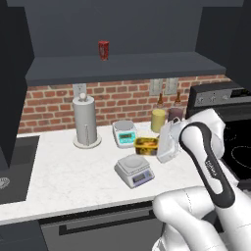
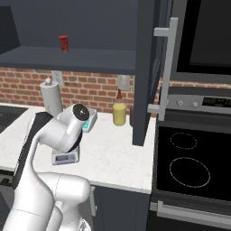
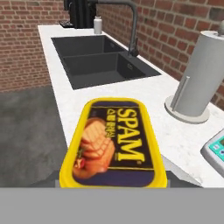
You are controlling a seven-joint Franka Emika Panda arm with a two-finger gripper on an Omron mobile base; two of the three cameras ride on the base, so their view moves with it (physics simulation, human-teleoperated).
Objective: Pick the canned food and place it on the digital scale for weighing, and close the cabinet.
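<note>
got my fingers [image 1: 156, 145] clamped on the canned food [image 1: 146, 143]; if it tilts over the digital scale [image 1: 134, 169] it'll slide off the platter

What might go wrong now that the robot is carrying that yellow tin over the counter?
The gripper holds the tin near a white scale with a teal front, so it might set it there instead of on the grey scale. The grey scale's round platter is small, so the tin might land off-centre. The cabinet door juts out over the counter and could be bumped.
</note>
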